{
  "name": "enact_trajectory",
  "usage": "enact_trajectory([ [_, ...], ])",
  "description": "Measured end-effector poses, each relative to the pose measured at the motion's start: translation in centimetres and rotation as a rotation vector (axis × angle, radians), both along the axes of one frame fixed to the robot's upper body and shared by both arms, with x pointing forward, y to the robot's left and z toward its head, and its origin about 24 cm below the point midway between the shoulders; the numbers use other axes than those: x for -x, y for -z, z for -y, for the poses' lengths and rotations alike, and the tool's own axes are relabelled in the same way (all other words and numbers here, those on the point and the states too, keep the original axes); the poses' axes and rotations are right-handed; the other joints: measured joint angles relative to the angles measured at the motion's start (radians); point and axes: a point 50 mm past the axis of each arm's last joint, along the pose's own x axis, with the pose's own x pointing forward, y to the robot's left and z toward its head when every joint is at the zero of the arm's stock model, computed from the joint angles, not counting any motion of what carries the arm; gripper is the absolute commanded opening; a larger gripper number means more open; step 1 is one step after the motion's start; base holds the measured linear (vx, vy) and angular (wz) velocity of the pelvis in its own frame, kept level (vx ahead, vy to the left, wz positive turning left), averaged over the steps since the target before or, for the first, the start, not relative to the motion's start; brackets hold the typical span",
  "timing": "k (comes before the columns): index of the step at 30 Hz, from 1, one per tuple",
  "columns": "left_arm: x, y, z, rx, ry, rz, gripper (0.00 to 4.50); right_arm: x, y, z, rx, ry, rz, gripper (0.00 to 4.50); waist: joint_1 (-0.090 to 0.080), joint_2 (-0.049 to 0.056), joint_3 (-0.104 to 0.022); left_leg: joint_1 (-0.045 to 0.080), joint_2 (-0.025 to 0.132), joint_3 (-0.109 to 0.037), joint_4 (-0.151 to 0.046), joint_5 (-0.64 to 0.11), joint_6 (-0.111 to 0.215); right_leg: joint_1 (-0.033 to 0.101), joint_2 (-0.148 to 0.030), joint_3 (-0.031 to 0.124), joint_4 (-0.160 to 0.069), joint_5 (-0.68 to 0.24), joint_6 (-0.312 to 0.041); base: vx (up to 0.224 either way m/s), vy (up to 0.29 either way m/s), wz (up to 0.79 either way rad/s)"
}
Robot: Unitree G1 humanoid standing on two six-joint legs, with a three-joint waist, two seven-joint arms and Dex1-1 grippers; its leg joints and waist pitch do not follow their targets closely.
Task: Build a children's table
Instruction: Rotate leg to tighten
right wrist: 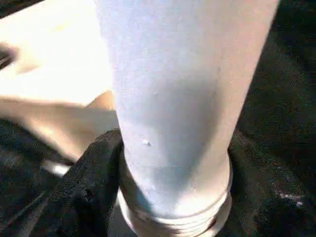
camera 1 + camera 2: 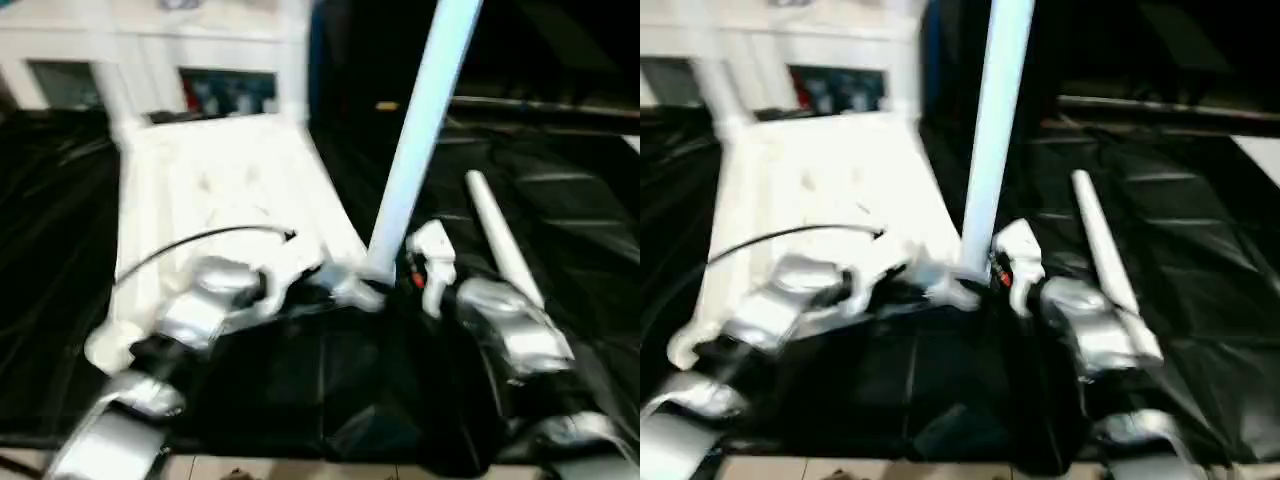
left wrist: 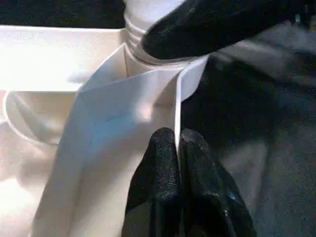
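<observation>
Meanwhile, the left hand [image 3: 178, 163] is pinching the tabletop [image 2: 215, 190] rib steady while the right hand [image 1: 173, 182], at frame centre, is clamping the upright leg [image 2: 415, 140] into its corner socket.

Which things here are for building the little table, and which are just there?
For the table: tabletop, upright leg at its near corner, two legs standing at the far corners, spare leg lying down.
Just there: black cloth, white shelves behind.

An upright leg [image 2: 415, 140] stands at the tabletop's [image 2: 225, 190] near right corner; another leg [image 2: 500, 235] lies right.
</observation>
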Motion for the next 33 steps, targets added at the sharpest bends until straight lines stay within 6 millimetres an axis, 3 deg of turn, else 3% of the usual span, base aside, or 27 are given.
enact_trajectory([
  [6,-0.7,0.1,3.8,0.028,-0.183,-0.017,0.0,-1.6,-0.1,-1.2,0.021,0.264,-0.01,2.69,-0.003,0.002,-0.002,0.0,-0.004,0.0,0.001,0.0,0.0,0.001,-0.003,0.001,-0.002,0.0,0.0,0.0,0.0,0.0],
  [10,-0.7,0.0,4.3,0.031,-0.203,-0.015,0.0,-1.8,-0.1,-1.2,0.039,0.274,0.014,2.69,-0.001,0.005,-0.003,-0.001,-0.005,0.0,-0.001,0.0,0.001,0.001,-0.005,0.0,-0.001,0.0,0.0,0.0,0.0,0.0],
  [13,-0.7,0.0,4.2,0.03,-0.199,-0.015,0.0,-1.8,-0.1,-1.2,0.037,0.268,0.018,3.39,-0.001,0.005,-0.004,-0.001,-0.004,0.0,-0.002,0.0,0.001,0.001,-0.005,-0.001,-0.001,0.001,-0.001,0.0,0.0,0.0],
  [20,-0.8,-0.1,2.8,0.011,-0.144,0.009,0.0,-1.3,-0.3,-0.4,0.025,0.124,0.042,3.93,-0.004,0.003,-0.002,-0.003,-0.004,0.0,-0.003,0.0,0.001,-0.003,-0.004,-0.003,-0.001,0.0,0.002,0.0,0.0,0.0],
  [28,0.0,-0.3,-0.3,0.0,0.051,0.007,0.0,0.7,-1.7,2.3,0.065,-0.256,0.046,3.93,0.007,0.002,-0.001,-0.006,-0.003,0.0,-0.002,0.0,0.001,-0.003,-0.004,-0.003,-0.001,0.003,-0.003,0.0,0.0,0.0],
  [33,1.1,-0.5,-2.4,0.015,0.172,-0.032,0.0,1.9,-2.2,2.7,0.109,-0.45,0.025,3.93,0.012,0.001,0.0,-0.006,-0.003,0.0,-0.002,0.0,0.001,-0.003,-0.004,-0.003,-0.001,0.001,0.0,0.0,0.0,0.0],
])
